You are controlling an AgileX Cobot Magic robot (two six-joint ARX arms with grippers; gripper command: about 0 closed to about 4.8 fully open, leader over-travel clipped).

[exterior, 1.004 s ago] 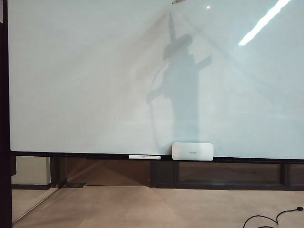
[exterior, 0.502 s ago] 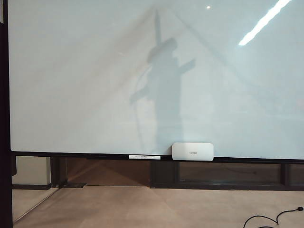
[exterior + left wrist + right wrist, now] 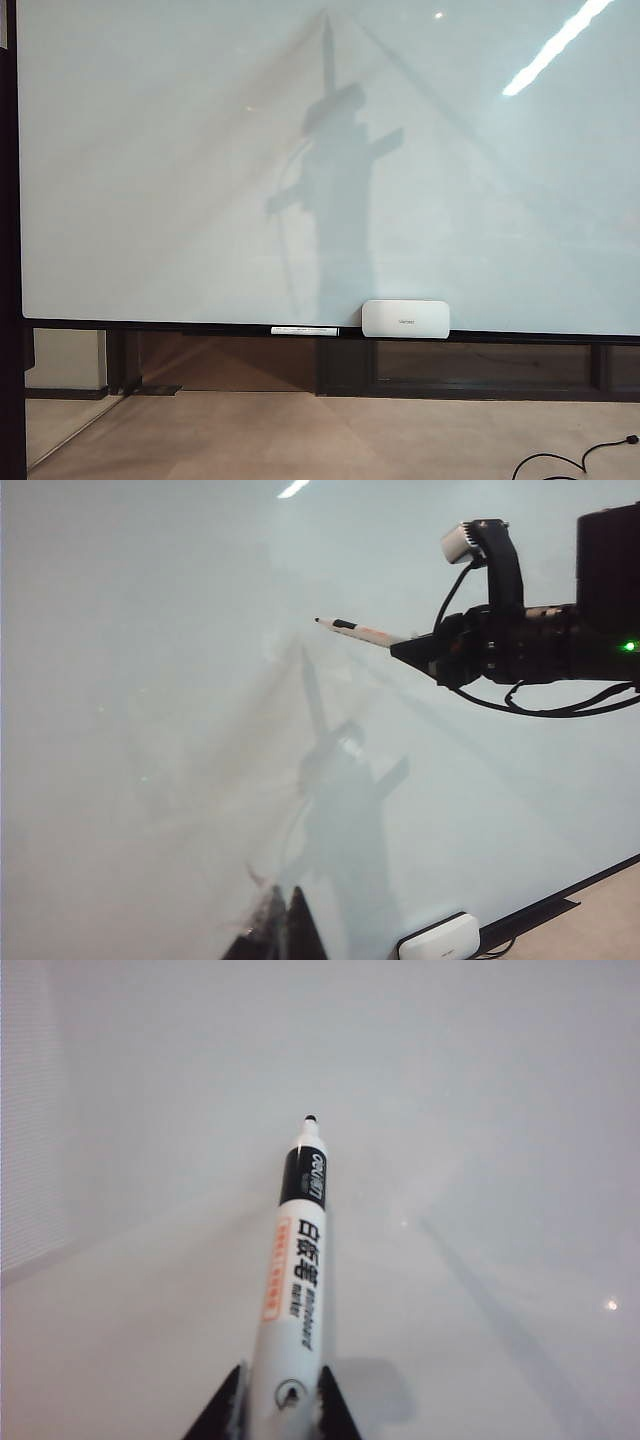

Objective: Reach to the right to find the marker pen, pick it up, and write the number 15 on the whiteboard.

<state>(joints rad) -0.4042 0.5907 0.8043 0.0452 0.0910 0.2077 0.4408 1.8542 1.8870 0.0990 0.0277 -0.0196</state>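
Observation:
The whiteboard (image 3: 150, 150) fills most of the exterior view, where only an arm's shadow (image 3: 335, 160) falls on it. No number 15 shows in any view. My right gripper (image 3: 281, 1407) is shut on the marker pen (image 3: 298, 1250), a white barrel with a black band and a bare black tip that points at the board (image 3: 480, 1110). In the left wrist view that right gripper (image 3: 405, 648) holds the marker pen (image 3: 360, 632) level in front of the board (image 3: 150, 730), its tip apart from its own shadow. My left gripper (image 3: 285, 925) hangs lower, fingers together, holding nothing.
A white eraser block (image 3: 405, 318) and a long white pen (image 3: 304, 329) rest on the board's dark bottom ledge (image 3: 150, 326). The eraser (image 3: 440, 940) also shows in the left wrist view. Beige floor lies below, with a black cable (image 3: 560, 462) at the lower right.
The arm's shadow on the board has slid to the left. The pen tip that peeked in at the top edge a second ago is out of the exterior view.

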